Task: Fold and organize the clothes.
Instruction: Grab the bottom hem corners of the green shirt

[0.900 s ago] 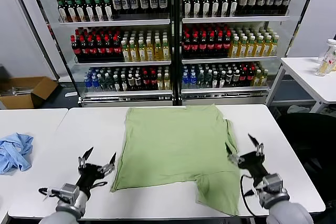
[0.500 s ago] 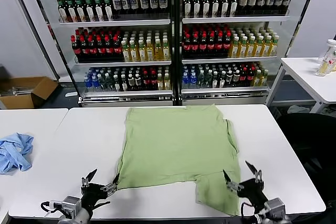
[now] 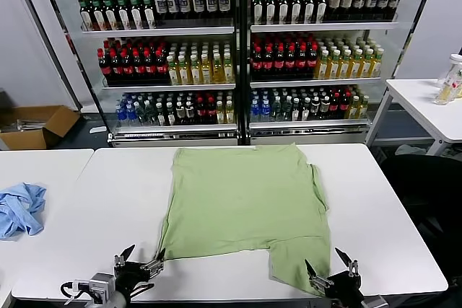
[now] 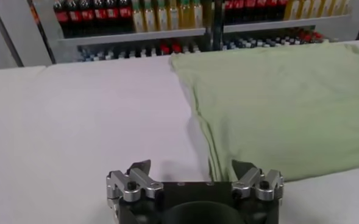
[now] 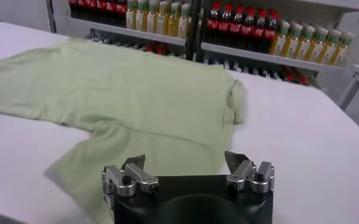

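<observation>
Head view shows blue cloth [image 3: 19,209] beside green shirt [image 3: 242,203]; wrist views omit it; both jaws released

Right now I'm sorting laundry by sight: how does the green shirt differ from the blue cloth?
The green shirt lies spread nearly flat on the middle table; the blue cloth sits crumpled in a heap on the left table. The shirt covers far more surface than the cloth. The shirt lies between the open left gripper and open right gripper; the cloth lies off to the robot's left. Both are light, soft fabric on white tabletops.
</observation>
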`<action>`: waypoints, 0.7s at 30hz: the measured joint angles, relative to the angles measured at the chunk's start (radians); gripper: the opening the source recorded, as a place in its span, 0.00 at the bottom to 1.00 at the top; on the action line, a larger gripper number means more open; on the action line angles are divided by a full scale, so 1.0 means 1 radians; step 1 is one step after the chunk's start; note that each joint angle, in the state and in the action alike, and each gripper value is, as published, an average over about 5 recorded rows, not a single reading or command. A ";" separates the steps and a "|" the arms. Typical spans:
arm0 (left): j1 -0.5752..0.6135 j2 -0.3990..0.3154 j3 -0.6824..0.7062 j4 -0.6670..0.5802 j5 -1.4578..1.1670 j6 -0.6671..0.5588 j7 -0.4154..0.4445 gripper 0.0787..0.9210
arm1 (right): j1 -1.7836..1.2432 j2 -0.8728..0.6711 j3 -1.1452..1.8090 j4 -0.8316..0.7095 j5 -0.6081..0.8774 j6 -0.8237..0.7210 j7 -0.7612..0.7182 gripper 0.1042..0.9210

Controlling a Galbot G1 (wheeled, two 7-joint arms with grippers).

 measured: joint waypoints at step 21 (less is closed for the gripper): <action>-0.004 -0.023 0.029 0.019 0.014 0.027 -0.017 0.12 | 0.018 0.001 -0.055 -0.031 0.079 -0.011 0.020 0.31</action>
